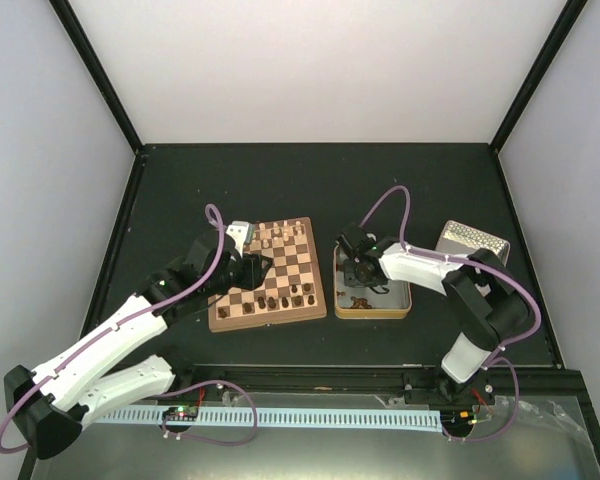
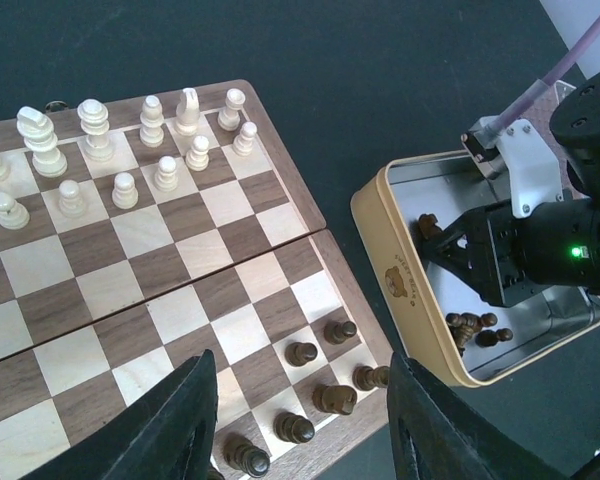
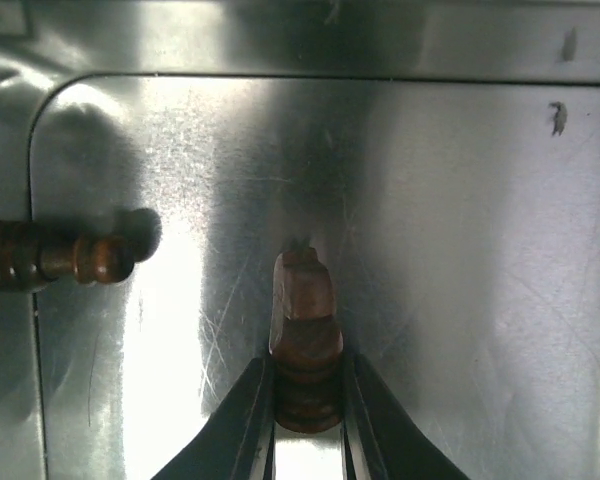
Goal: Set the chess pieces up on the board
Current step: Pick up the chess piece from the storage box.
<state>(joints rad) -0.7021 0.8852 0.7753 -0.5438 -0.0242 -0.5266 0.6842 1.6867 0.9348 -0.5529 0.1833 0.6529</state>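
In the right wrist view, the base of the small dark brown wooden chess piece (image 3: 303, 325) is visible between the black fingers (image 3: 248, 425) of the right gripper (image 3: 305, 372), which the bottom edge cuts off. A second dark brown turned piece (image 3: 55, 258), lying in the shiny metal tin (image 3: 460, 250), runs off the left edge. From above, the chessmen (image 1: 298, 297) on the checked wooden board (image 1: 268, 323) are too small to identify.

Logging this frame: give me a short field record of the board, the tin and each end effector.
board: square wooden chessboard, pale cream chessmen in rows at the far side, a few dark brown chessmen at the near side
tin: metal tin right of the board, loose dark pieces inside
right end effector: inside the tin, closed on one dark brown piece
left end effector: open, empty, above the board's left-middle part
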